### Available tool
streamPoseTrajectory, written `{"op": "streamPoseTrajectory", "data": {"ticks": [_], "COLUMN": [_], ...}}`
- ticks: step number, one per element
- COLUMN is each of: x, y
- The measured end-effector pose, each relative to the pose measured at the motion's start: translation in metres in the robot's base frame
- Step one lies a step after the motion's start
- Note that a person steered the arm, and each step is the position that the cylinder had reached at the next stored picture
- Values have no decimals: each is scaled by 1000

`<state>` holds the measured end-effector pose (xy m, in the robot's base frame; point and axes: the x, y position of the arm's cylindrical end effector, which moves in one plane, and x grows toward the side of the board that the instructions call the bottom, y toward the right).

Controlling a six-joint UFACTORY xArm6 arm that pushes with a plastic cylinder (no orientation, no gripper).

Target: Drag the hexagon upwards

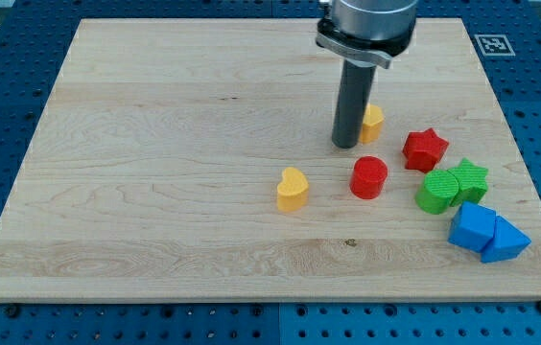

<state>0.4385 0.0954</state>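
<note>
A yellow block [374, 122], apparently the hexagon, sits right of the board's middle, its left part hidden behind the rod. My tip [346, 145] rests on the board against the block's lower left side. A yellow heart [292, 189] lies below and left of the tip. A red cylinder [368, 177] lies just below the tip.
A red star [425, 149] lies right of the tip. A green rounded block [435, 192] touches a green star [469, 179]. A blue cube [471, 226] and a blue triangle [504, 240] sit together near the wooden board's [155, 172] lower right corner.
</note>
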Motion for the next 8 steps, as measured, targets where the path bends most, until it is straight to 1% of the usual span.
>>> {"op": "streamPoseTrajectory", "data": {"ticks": [2, 5, 7, 8], "x": [0, -39, -20, -34], "y": [42, 37, 6, 6]}}
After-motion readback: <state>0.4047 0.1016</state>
